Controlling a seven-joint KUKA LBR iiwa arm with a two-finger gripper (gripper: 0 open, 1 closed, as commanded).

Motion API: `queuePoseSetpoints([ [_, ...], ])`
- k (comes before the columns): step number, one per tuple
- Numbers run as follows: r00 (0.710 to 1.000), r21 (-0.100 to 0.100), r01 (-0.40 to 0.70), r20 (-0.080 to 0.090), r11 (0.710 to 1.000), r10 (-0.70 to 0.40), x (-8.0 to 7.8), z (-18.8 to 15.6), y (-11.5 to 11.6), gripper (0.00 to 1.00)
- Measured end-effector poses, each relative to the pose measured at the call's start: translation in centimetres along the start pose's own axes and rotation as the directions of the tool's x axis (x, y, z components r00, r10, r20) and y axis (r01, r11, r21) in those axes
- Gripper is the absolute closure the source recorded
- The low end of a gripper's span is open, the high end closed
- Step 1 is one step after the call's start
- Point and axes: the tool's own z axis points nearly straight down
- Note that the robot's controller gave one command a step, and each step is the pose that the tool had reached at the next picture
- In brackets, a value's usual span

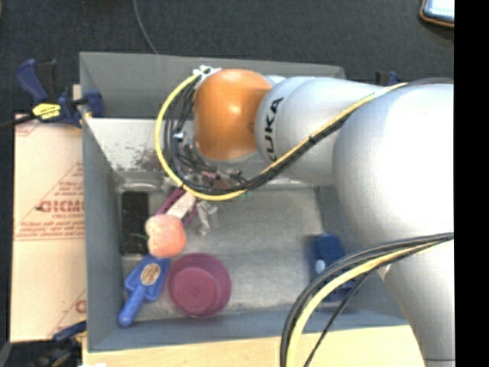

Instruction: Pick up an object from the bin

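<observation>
Looming nearest, over the right half of the grey bin [95, 205]: white arm [382, 174], reaching in from the right, orange wrist cover [225, 113] above the far middle, yellow cable [163, 128] looped round it.

Then, left to right across the floor:
- Against the left wall, flat black block [135, 219].
- At the near left, blue toy tool [140, 287] with a yellow spot.
- Just beyond it, pale pink ball [165, 237] on a pink stick, slanting far and right.
- Just near of the ball, magenta cup [199, 284].
- Below the orange cover, at the stick's far end, gripper [197, 209] (open or closed, cannot tell; gripping the stick or merely beside it, cannot tell either).
- Well apart, at the right, blue block [327, 252] beside the arm.
</observation>
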Motion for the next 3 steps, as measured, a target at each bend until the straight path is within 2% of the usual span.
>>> queuePoseSetpoints([
  [1,0.930,0.004,0.367,0.005,0.930,-0.367,-0.1,-0.1,0.4,1.00],
  [3,0.932,0.003,0.363,0.006,0.932,-0.363,-0.1,-1.3,0.4,1.00],
])
